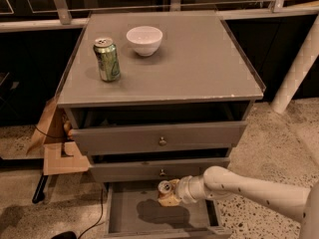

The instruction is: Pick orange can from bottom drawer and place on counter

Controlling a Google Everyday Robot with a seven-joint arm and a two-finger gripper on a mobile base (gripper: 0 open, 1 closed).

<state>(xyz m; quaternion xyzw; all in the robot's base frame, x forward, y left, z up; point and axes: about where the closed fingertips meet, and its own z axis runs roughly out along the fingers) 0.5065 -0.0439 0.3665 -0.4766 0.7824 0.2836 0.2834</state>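
Note:
The orange can [166, 189] shows its silver top and orange-brown side, tilted, held above the floor of the open bottom drawer [129, 220]. My gripper [172, 193] reaches in from the right on a white arm and is shut on the can, just below the front of the middle drawer. A dark shadow lies on the drawer floor under the can. The counter [199, 59] is the grey top of the cabinet, well above the gripper.
A green can [106, 59] and a white bowl [144, 40] stand on the counter at the back left. The two upper drawers [159, 138] with brass knobs stick out slightly. A cardboard box [55, 143] sits left of the cabinet. A white post [296, 68] stands at the right.

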